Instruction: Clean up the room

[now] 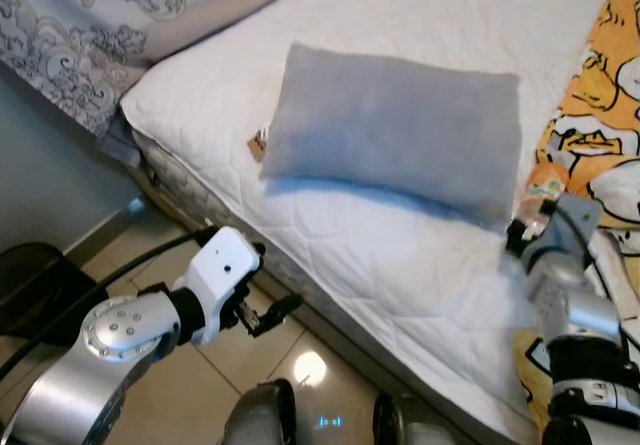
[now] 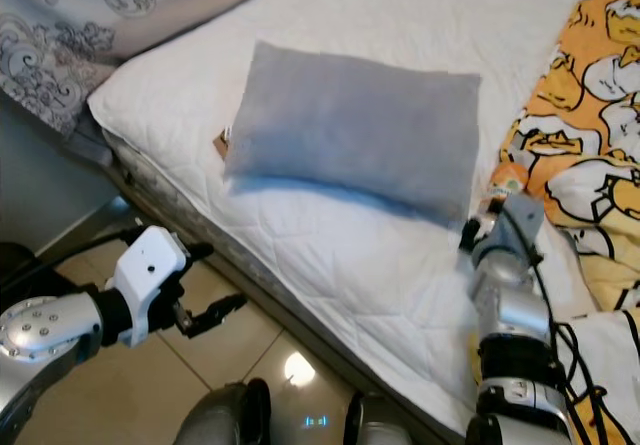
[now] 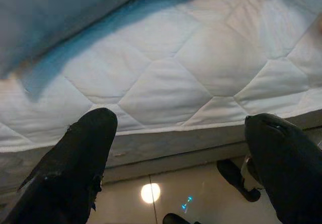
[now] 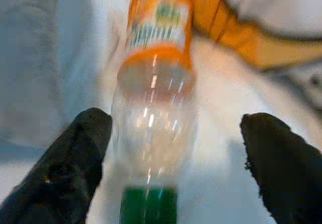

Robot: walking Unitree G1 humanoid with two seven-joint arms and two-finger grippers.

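Note:
A clear plastic bottle (image 4: 153, 108) with an orange label and a green cap lies on the white mattress (image 1: 400, 265), beside the grey pillow (image 1: 390, 130); it also appears as the bottle (image 1: 545, 187) just beyond my right wrist. My right gripper (image 4: 173, 158) is open, its fingers on either side of the bottle's neck end, not touching it. My left gripper (image 3: 181, 153) is open and holds nothing. It is held above the level of the mattress top, by the bed's edge, facing the mattress side, seen from the head as the left gripper (image 1: 265, 317).
An orange cartoon-print blanket (image 1: 600, 95) covers the bed's right side. A patterned grey cloth (image 1: 90, 25) lies at the far left. A small brown scrap (image 1: 257, 145) sits by the pillow's left corner. A dark object (image 1: 35, 280) stands on the floor at left.

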